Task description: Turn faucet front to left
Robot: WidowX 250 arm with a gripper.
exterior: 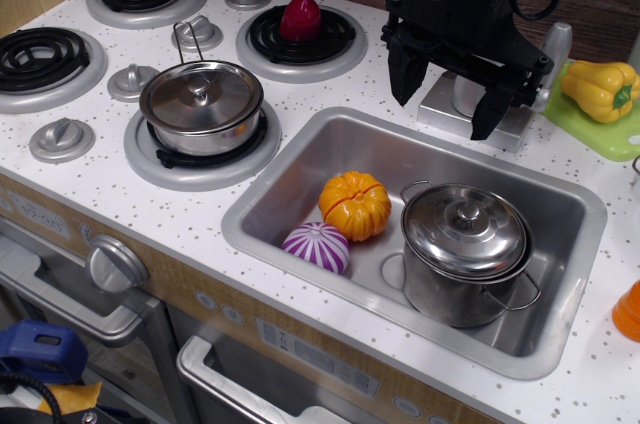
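Observation:
The silver-grey faucet stands behind the sink (300,159) on its square flat base (512,131). Part of its round post (463,94) shows between my fingers. A silver-grey part of it (556,49) sticks up just right of my gripper. The rest of the spout is hidden behind the gripper. My black gripper (443,114) hangs in front of the faucet, open, with one finger (405,74) left of the post and the other finger (492,109) right of it. I cannot tell whether the fingers touch the post.
The sink holds a lidded steel pot (465,249), an orange toy pumpkin (355,204) and a purple striped vegetable (317,246). A yellow pepper (598,87) lies on a green plate (590,134) right of the faucet. A lidded pan (200,104), a red toy (301,17) and stove knobs (130,81) are on the left.

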